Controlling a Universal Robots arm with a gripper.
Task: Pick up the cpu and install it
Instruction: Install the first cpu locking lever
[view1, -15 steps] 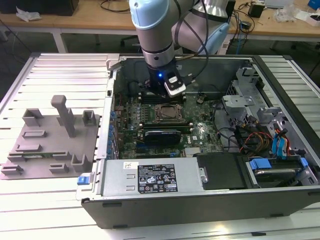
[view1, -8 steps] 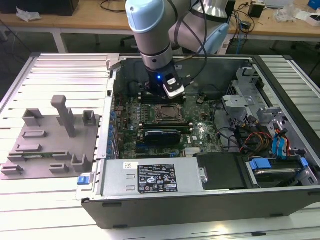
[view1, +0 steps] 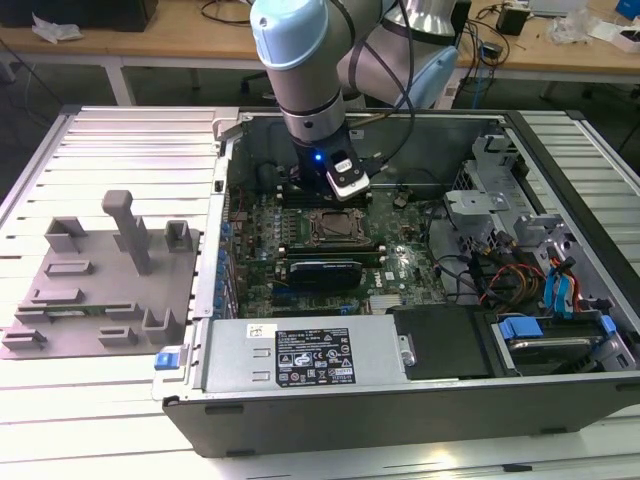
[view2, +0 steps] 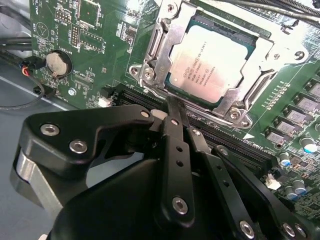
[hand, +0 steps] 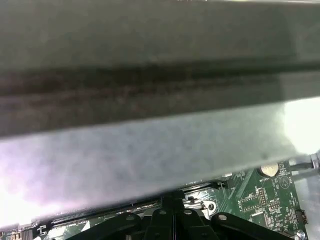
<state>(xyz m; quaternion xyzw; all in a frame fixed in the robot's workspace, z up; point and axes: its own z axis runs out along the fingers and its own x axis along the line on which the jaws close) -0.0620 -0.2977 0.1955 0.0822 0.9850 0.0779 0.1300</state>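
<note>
Silver-white metal marks the cpu (view2: 209, 61), which is seen in the second wrist view lying flat inside the metal-framed socket (view2: 150, 75) of the green motherboard (view2: 90, 55). The tool (view2: 175, 111) is poised just beside the socket's near edge, its dark fingers (view2: 176, 135) drawn together with nothing held between them. The chip appears already seated, so the work is judged to be near its end; any further contact is best kept light and square to the frame, since the socket's pins beneath would bend easily. In the exterior view the arm (view1: 300, 70) is reached down into an open computer case (view1: 420, 390), which is laid on a pale slatted surface (view1: 100, 420). A grey tray (view1: 100, 290) of plastic blocks is set at the exterior view's left. Wooden benches with cables are seen behind.
</note>
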